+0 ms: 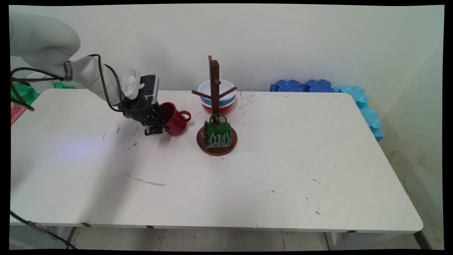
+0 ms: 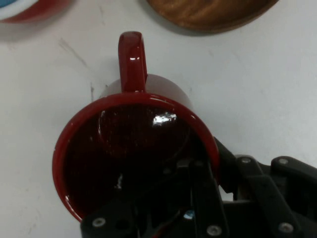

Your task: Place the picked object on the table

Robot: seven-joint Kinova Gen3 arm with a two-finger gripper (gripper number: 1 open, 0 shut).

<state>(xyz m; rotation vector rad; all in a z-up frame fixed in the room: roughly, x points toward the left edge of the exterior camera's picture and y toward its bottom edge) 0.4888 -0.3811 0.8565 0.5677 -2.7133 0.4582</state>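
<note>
Hand (image 2: pixel 198 198) pinching red mug (image 2: pixel 133 148) rim, seemingly; inner finger (image 2: pixel 163 198) lost in dark interior.

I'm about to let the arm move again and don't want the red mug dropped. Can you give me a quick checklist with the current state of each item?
1. hand at the red mug, one finger inside, one outside the rim: ok.
2. Grip firmly closed on the wall: cannot tell.
3. Mug's handle clear of the fingers: ok.
4. Mug clear of the wooden mug tree: ok.
5. Green mug hanging by its handle on a low peg of the tree: ok.
</note>
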